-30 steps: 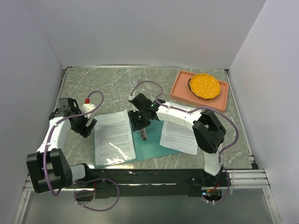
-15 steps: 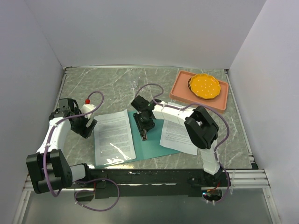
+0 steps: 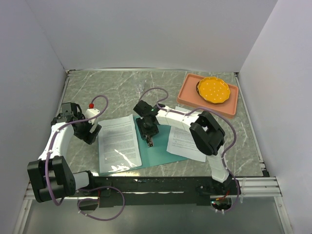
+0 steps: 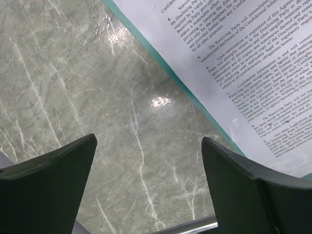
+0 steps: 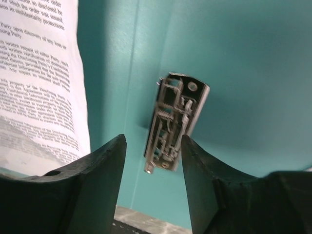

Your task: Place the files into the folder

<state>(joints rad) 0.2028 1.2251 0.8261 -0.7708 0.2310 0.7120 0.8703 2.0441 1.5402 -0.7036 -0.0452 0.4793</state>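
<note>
The teal folder (image 3: 158,152) lies open and flat near the table's front. One file (image 3: 118,144) lies on its left half. The second file (image 3: 185,143) lies at the right, overlapping the folder's right edge. My right gripper (image 3: 148,129) is open, low over the folder's spine. In the right wrist view its jaws (image 5: 153,141) straddle the near end of the metal clip (image 5: 175,122) on the teal folder (image 5: 243,63), with the left file (image 5: 39,83) beside it. My left gripper (image 3: 90,131) is open and empty over bare marble (image 4: 148,141), just left of the left file (image 4: 243,63).
A salmon-pink tray (image 3: 229,105) holding an orange dish (image 3: 213,89) stands at the back right. White walls close in the left, back and right sides. The right arm's cable (image 3: 156,91) loops above the folder.
My right gripper has come down a little and turned over the spine, settling around the clip's end. The left arm and both sheets have not moved.
</note>
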